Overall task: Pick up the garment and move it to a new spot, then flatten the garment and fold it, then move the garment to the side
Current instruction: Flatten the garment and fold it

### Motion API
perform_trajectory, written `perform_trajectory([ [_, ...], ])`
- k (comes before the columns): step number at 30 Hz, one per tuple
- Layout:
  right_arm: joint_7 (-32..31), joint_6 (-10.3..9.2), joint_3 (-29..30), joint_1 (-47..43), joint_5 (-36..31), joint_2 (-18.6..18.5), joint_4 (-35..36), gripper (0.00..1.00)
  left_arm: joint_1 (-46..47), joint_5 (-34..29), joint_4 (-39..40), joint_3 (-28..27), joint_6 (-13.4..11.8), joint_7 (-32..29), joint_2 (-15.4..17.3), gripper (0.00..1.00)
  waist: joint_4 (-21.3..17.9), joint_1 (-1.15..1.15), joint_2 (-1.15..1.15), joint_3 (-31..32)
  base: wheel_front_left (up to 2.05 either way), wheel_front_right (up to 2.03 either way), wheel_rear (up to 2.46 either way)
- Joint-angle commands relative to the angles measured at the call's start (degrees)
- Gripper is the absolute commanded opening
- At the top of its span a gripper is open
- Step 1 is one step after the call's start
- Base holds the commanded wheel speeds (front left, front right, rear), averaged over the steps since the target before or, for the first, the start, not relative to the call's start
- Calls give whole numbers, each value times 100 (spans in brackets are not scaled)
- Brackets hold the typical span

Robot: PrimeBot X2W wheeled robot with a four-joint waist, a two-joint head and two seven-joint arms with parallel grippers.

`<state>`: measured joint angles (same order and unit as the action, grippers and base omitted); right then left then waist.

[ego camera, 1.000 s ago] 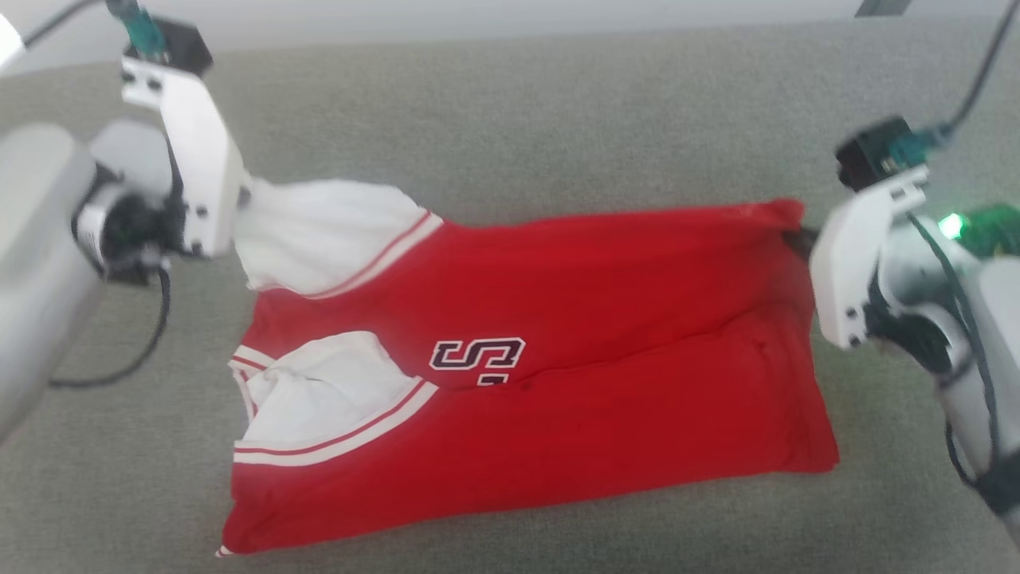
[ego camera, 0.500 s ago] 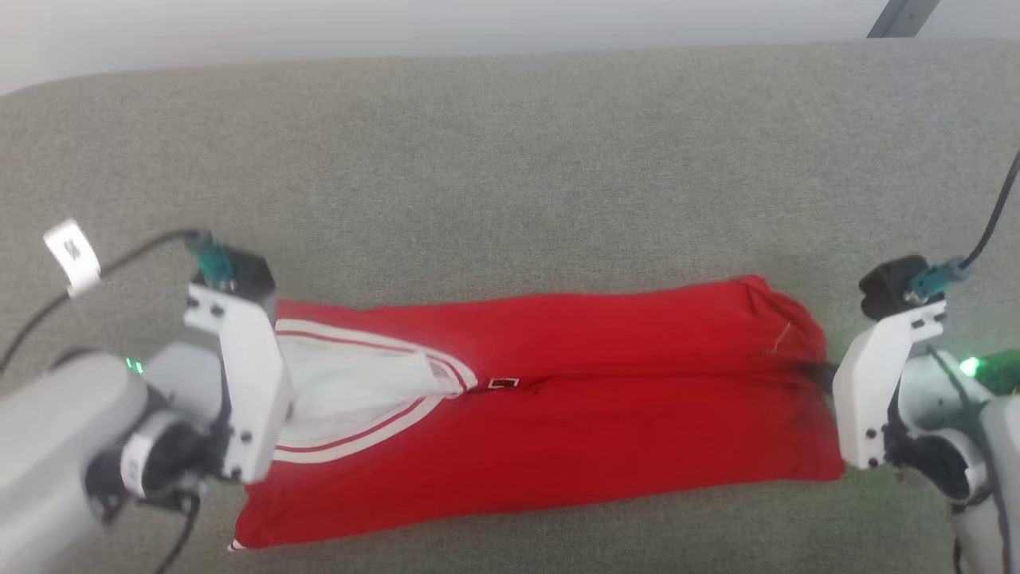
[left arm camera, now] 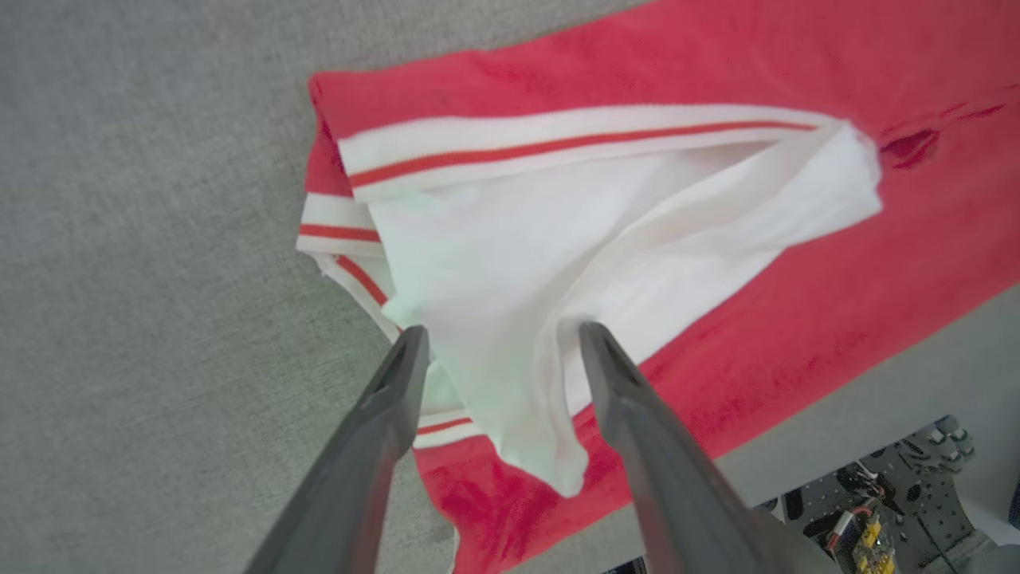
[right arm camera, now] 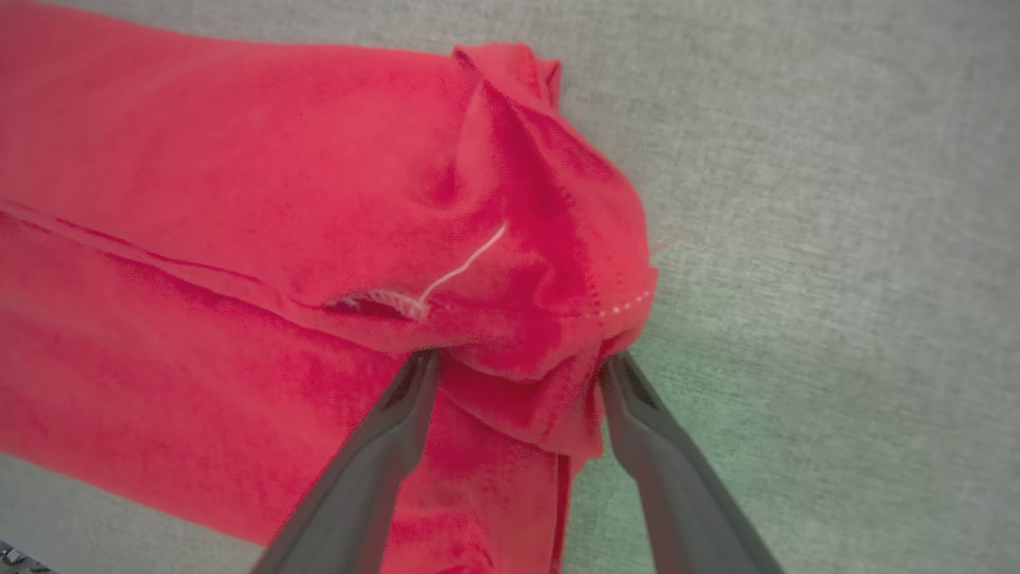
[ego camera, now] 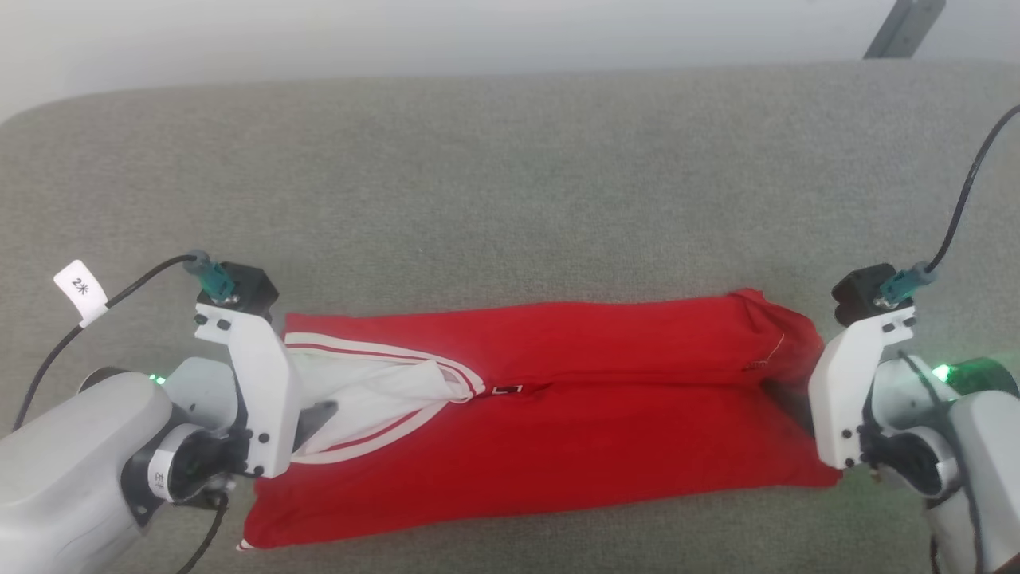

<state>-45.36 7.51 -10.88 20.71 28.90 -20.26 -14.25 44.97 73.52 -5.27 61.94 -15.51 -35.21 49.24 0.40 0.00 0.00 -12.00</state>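
Nearest the robot: left gripper low at the sleeve end of the garment, its two dark fingers spread wide and pinching nothing. A loose flap of the white sleeve lies slack between them, its point hanging down past the fingertips. Right gripper at the opposite end, fingers likewise spread. A bunched lump of red hem sits in the gap and brushes both tips, but the jaws are not pressed together on it. A loose white thread trails across that bunch. Green status light glowing on the right wrist, a tagged black cable running off the left. Between the two grippers the garment lies on the grey upholstered surface, doubled lengthwise into a long red band, sleeve end to the robot's left and hem end to its right. The near half lies flat; the far half is folded over onto it, with a crease running down the middle. Red-and-white striped trim edges the sleeve opening. A sliver of dark lettering peeks out at the crease, too little to read. Beyond the band, bare grey fabric runs to the surface's rounded far edge. Past that, a pale background and a dark slanted strut at the upper right.
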Motion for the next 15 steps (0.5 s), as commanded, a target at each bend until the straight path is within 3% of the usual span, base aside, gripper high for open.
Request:
perform_trajectory([
  [1, -19, -5, 12, 64, 36, -71, 20, 100, -71, -67, -11, -62, 57, 157, -45, 100, 61, 0, 0, 92, 0, 0, 0],
  [6, -67, -4, 65, 36, 141, -150, 88, 100, -185, -197, 21, -157, 214, 697, -52, 100, 172, 0, 0, 237, 0, 0, 0],
  [13, -214, -4, 275, -77, 178, -248, 81, 100, -499, -611, 0, -348, 410, 2047, -116, 100, 414, 0, 0, 477, 0, 0, 0],
  [15, -281, -4, 335, -118, 167, -276, 88, 100, -665, -616, -62, -450, 360, 2473, -152, 100, 483, 0, 0, 535, 0, 0, 0],
])
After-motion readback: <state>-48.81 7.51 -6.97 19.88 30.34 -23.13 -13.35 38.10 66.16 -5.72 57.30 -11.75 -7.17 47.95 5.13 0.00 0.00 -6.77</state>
